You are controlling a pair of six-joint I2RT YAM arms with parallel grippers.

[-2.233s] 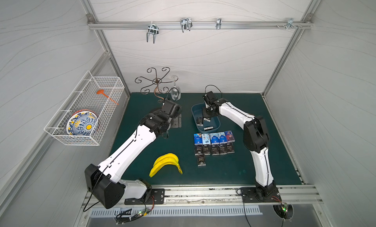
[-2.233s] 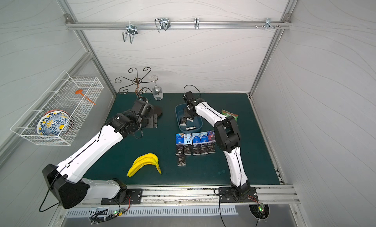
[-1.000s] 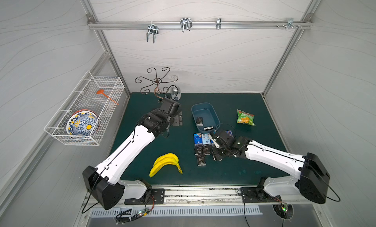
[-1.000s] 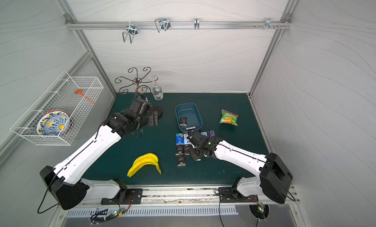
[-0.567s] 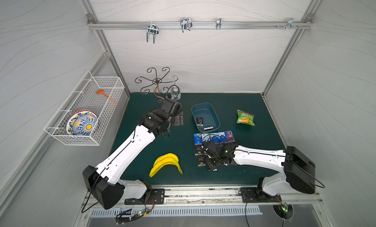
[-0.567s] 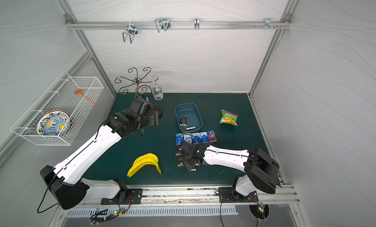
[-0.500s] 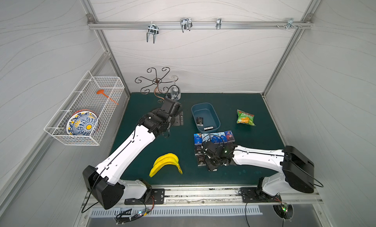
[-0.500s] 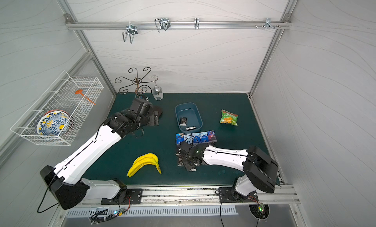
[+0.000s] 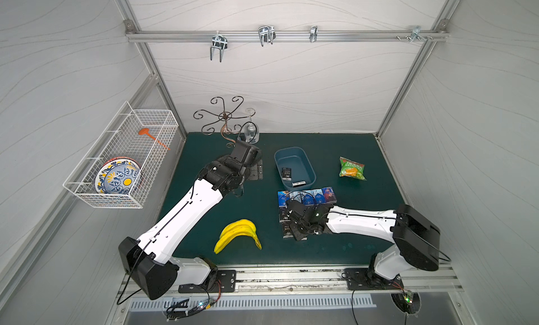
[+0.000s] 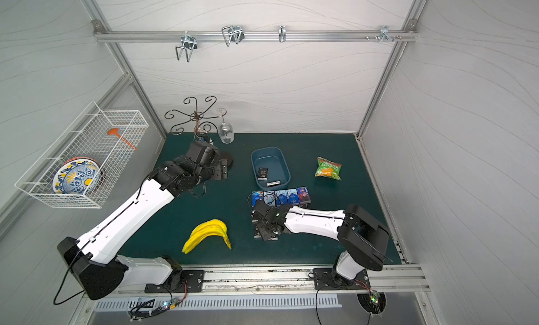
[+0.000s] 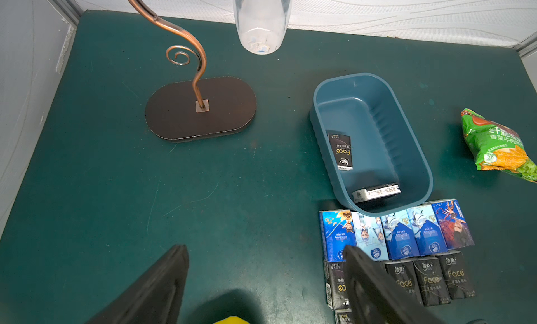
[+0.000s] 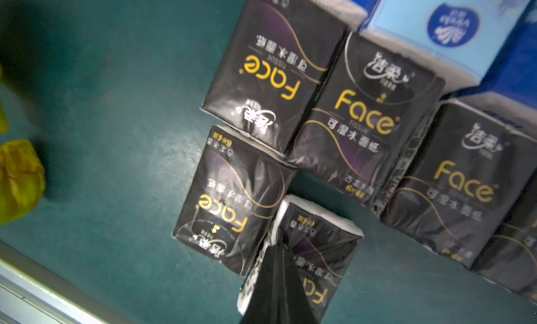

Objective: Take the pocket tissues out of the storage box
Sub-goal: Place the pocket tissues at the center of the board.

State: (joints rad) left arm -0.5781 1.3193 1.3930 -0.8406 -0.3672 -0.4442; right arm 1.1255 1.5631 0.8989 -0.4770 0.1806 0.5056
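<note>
Right wrist, r. fingers [image 12: 279, 279] pinch black packet [image 12: 322, 244] edge, prob. touching neighbour [image 12: 232, 203], l. fingers [image 11: 162, 279] spread over mat [image 11: 232, 191]

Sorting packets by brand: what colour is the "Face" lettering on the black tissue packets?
Gold-yellow, on the black tissue packets, clearest in the right wrist view.

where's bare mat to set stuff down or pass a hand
Widest bare green mat: between the yellow banana bunch, the left arm and the blue-grey plastic tub. Also between the green-orange snack bag and the right arm. Crowded: the rows of small tissue packets by the tub.
</note>
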